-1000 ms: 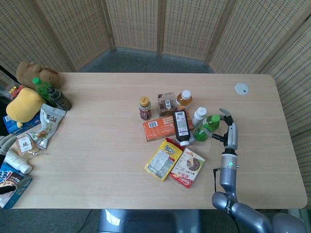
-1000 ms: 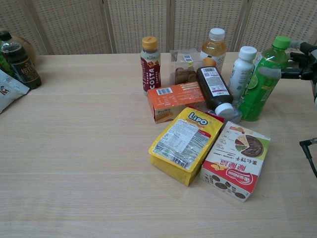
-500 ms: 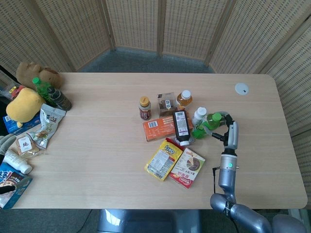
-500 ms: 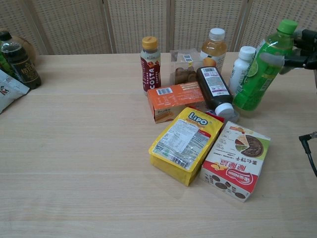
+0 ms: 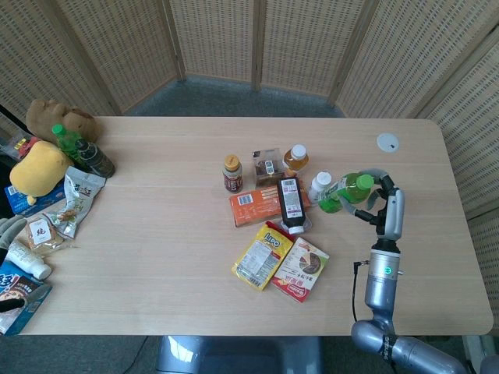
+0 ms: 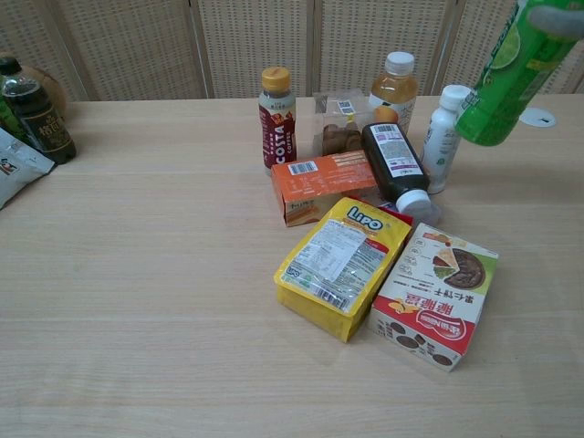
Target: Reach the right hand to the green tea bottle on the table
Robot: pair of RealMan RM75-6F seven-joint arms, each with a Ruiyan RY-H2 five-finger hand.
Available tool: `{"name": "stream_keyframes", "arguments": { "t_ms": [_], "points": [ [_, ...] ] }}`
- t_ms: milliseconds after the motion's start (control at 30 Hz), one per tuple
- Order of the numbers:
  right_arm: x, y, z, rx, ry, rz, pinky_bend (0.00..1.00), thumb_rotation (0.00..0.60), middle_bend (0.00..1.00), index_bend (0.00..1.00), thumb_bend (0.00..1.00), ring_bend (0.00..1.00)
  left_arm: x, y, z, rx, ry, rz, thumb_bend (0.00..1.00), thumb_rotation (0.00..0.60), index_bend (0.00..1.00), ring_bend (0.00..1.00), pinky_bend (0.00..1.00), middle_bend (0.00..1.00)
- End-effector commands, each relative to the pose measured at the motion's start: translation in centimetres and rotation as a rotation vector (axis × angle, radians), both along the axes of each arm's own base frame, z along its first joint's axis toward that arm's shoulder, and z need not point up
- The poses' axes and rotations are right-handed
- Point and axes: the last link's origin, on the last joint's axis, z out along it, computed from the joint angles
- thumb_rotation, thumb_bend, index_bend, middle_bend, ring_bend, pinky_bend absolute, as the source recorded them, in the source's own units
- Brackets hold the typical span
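Observation:
The green tea bottle (image 5: 345, 192) is lifted off the table and tilted, its green cap pointing right toward my right hand (image 5: 380, 199), which grips it. In the chest view the bottle (image 6: 509, 71) hangs at the top right corner, above the tabletop, with one of the hand's fingers (image 6: 558, 18) wrapped across its upper part; the cap is cut off by the frame edge. The right forearm (image 5: 383, 265) rises from the table's near edge. My left hand shows at the left edge of the head view.
Just left of the bottle stand a white bottle (image 6: 441, 137), an amber drink (image 6: 395, 84), a Costa bottle (image 6: 276, 118), a clear box (image 6: 341, 128), a lying dark bottle (image 6: 395, 166), an orange box (image 6: 322, 186) and snack packs (image 6: 342, 265). Toys and bags crowd the table's left end (image 5: 47, 171).
The right hand closed around the green tea bottle, tipped it and raised it up and to the right, off the table and away from the white bottle.

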Motion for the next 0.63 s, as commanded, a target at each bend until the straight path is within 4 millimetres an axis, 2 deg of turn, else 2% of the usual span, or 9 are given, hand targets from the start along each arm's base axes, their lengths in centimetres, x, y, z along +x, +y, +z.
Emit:
{"name": "stream_keyframes", "arguments": {
  "t_ms": [33, 167, 333, 633],
  "points": [
    [1.8, 0.3, 2.6, -0.033, 0.038, 0.029, 0.78, 0.6, 0.89, 0.62, 0.0, 0.74, 0.0, 0.0, -0.1, -0.005, 0.0, -0.001, 0.0, 0.6, 0.04, 0.0, 0.0, 0.0],
    [3.8, 0.4, 4.1, -0.049, 0.058, 0.057, 0.78, 0.6, 0.89, 0.62, 0.0, 0.74, 0.1, 0.0, -0.2, -0.007, 0.0, -0.003, 0.0, 0.6, 0.03, 0.0, 0.0, 0.0],
    [5.4, 0.6, 5.2, -0.063, 0.068, 0.067, 0.78, 0.6, 0.88, 0.61, 0.0, 0.74, 0.1, 0.0, -0.2, -0.005, 0.003, -0.002, 0.0, 0.6, 0.04, 0.0, 0.0, 0.0],
    [6.3, 0.8, 5.8, -0.064, 0.081, 0.06, 0.78, 0.6, 0.88, 0.61, 0.0, 0.74, 0.1, -0.1, -0.3, -0.013, 0.002, -0.005, 0.0, 0.6, 0.03, 0.0, 0.0, 0.0]
  ]
}}
